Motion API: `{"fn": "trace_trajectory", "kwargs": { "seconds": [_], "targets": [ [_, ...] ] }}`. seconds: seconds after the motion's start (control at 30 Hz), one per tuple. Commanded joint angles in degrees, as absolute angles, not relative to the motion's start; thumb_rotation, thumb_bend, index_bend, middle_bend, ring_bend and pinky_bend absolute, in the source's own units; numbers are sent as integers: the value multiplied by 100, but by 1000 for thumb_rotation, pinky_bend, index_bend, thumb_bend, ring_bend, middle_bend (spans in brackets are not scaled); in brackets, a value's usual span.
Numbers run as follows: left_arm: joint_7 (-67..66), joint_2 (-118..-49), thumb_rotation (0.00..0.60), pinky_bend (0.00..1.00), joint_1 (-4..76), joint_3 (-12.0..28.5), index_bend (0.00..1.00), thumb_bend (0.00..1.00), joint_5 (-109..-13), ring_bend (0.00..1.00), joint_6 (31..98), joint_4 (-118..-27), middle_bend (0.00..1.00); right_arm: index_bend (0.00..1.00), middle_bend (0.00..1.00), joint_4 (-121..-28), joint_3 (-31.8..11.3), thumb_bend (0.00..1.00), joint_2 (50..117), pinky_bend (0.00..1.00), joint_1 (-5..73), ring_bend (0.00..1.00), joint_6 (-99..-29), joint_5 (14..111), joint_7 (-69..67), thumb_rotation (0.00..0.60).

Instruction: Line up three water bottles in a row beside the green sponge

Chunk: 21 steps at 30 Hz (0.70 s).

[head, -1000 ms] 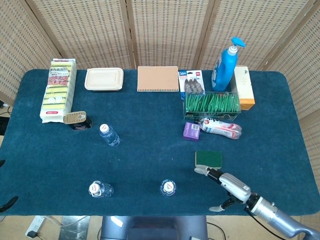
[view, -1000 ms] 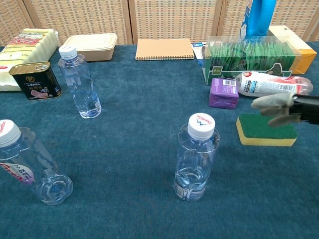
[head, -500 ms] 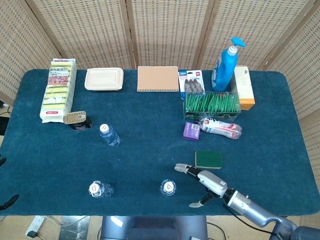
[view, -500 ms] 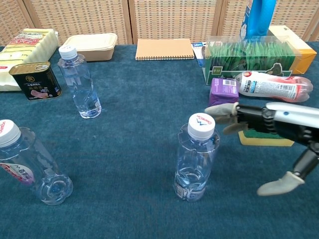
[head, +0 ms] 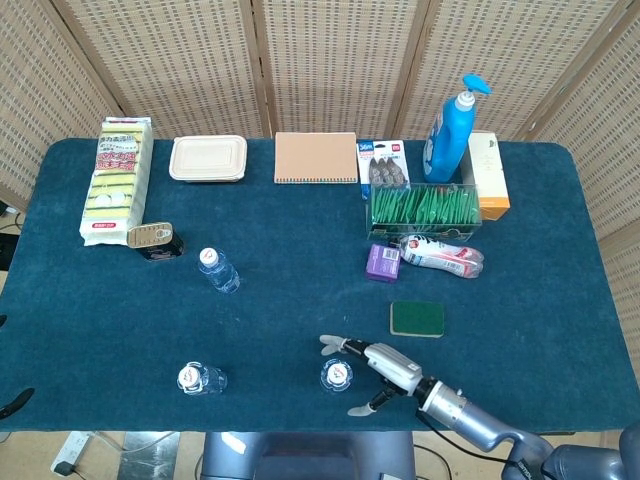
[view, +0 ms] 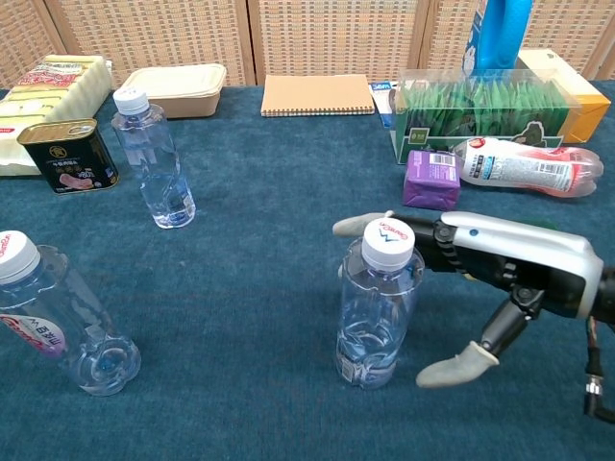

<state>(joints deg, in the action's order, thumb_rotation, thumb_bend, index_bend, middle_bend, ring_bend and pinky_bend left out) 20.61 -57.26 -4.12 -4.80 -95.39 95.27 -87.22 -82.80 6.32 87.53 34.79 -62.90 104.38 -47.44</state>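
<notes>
Three clear water bottles with white caps stand upright on the blue table. One bottle (head: 217, 270) (view: 154, 158) is at mid-left, a second (head: 200, 379) (view: 58, 317) at the front left, and a third (head: 337, 376) (view: 380, 303) at the front centre. The green sponge (head: 417, 318) lies to the right of that third bottle; my arm hides it in the chest view. My right hand (head: 375, 365) (view: 480, 274) sits just right of the front-centre bottle. Its fingers reach behind the cap and its thumb hangs low in front, holding nothing. My left hand's fingertips show at the left edge of the head view.
A purple box (head: 382, 262) (view: 430, 180), a lying red-and-white pack (head: 442, 252) and a clear box of green packets (head: 425, 207) sit behind the sponge. A tin can (head: 150, 238) (view: 67, 154) is near the mid-left bottle. A notebook (head: 316, 157) and a lidded container (head: 208, 158) lie at the back.
My right hand has moved left from beside the sponge to the front-centre bottle, with its fingers now reaching behind the cap. The bottles have not moved.
</notes>
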Motion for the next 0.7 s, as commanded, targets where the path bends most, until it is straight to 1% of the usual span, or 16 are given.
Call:
{"fn": "trace_trajectory", "kwargs": {
  "seconds": [0.03,0.1,0.13,0.2,0.27,0.3,0.4,0.53,0.63,0.7],
  "targets": [
    [2082,-5725,600,32,-417,-480,0,179,-9547,0,9537,-8712,0,167,313,-8207,525,52,8992,259,3428,285,-6272,10190,-4429,600],
    [2110,-5721,600,32,-421,-484,0,180,-9555,0,9545,-8704,0,261,410,-8138,472,100,9135,336,3393,369,-6258,10040,-4314,600],
    [2127,-5718,600,32,-425,-483,0,179,-9552,0,9552,-8700,0,296,443,-8115,450,118,9192,372,3372,398,-6265,9970,-4301,600],
    [2157,-5713,600,32,-433,-475,0,179,-9538,0,9565,-8693,0,388,525,-8077,431,169,9268,486,3325,469,-6324,9883,-4295,600],
    [2179,-5711,600,32,-435,-469,0,179,-9525,0,9566,-8689,0,445,573,-8065,429,200,9299,563,3276,512,-6427,9851,-4308,600],
    [2186,-5710,600,32,-434,-468,0,178,-9521,0,9562,-8687,0,464,590,-8064,432,210,9304,584,3251,525,-6492,9855,-4298,600],
    [2208,-5701,600,32,-428,-484,0,179,-9554,0,9549,-8687,0,492,614,-8096,447,240,9297,604,3183,541,-6711,9913,-4206,600],
    [2235,-5697,600,32,-440,-498,0,179,-9593,0,9580,-8681,0,497,617,-8190,405,257,9256,605,3168,542,-6822,9899,-4090,600],
    [2284,-5693,600,32,-447,-506,0,178,-9602,0,9592,-8662,0,498,618,-8295,218,260,9231,603,3159,541,-6973,9808,-3922,600],
    [2306,-5690,600,32,-441,-514,0,178,-9618,0,9582,-8654,0,498,619,-8313,1,260,9286,600,3166,542,-7069,9685,-3698,600]
  ]
}}
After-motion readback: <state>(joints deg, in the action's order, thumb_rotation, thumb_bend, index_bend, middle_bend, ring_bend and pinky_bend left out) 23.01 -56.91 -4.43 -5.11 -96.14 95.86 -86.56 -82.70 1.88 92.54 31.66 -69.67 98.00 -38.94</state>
